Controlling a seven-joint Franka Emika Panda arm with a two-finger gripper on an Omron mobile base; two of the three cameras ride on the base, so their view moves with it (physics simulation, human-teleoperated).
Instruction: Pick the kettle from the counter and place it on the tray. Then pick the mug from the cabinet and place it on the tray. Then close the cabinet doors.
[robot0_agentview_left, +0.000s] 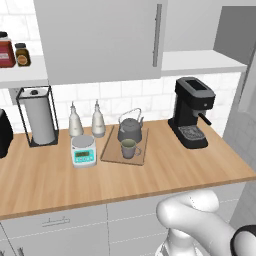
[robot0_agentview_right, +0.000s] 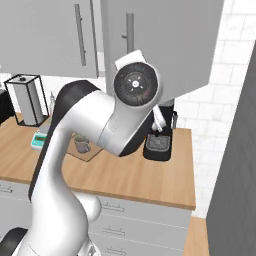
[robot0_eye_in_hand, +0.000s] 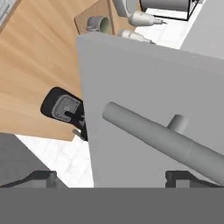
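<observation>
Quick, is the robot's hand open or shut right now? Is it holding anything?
Gripper: open, holding nothing; its fingertips stand wide on either side of the cabinet door edge, near the bar handle.

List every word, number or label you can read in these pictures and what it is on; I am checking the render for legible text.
None can be read.
Small white kitchen scale with a teal display: the display carries marks, too small to read.
Red jar with a dark lid on the white open shelf: no label can be made out.
Black coffee machine: no brand or sign shows.
</observation>
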